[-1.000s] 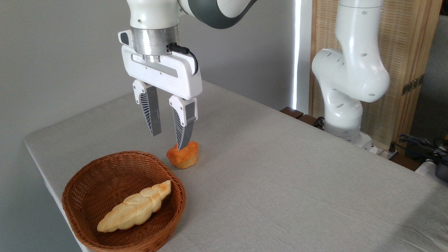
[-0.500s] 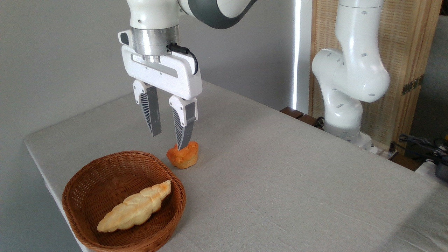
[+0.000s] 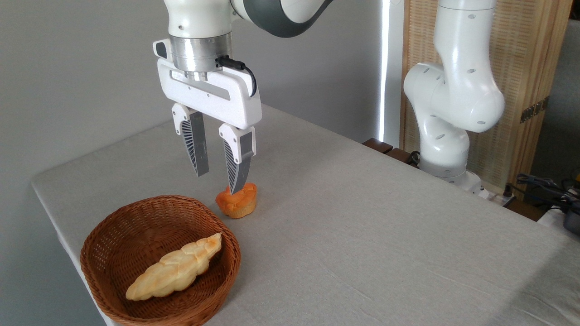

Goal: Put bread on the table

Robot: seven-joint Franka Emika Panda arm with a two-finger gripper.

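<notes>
No change is noted across the last second: the gripper (image 3: 219, 177) remains spread and empty above the table beside the basket (image 3: 113, 226), in which the bread (image 3: 174, 268) lies, not yet lifted to the table (image 3: 362, 226).

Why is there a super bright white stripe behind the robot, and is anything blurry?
Camera view: the stripe is daylight glaring through a gap, washed out white. The bread, basket, muffin and open tool look sharp; shadows on the table are soft.
</notes>
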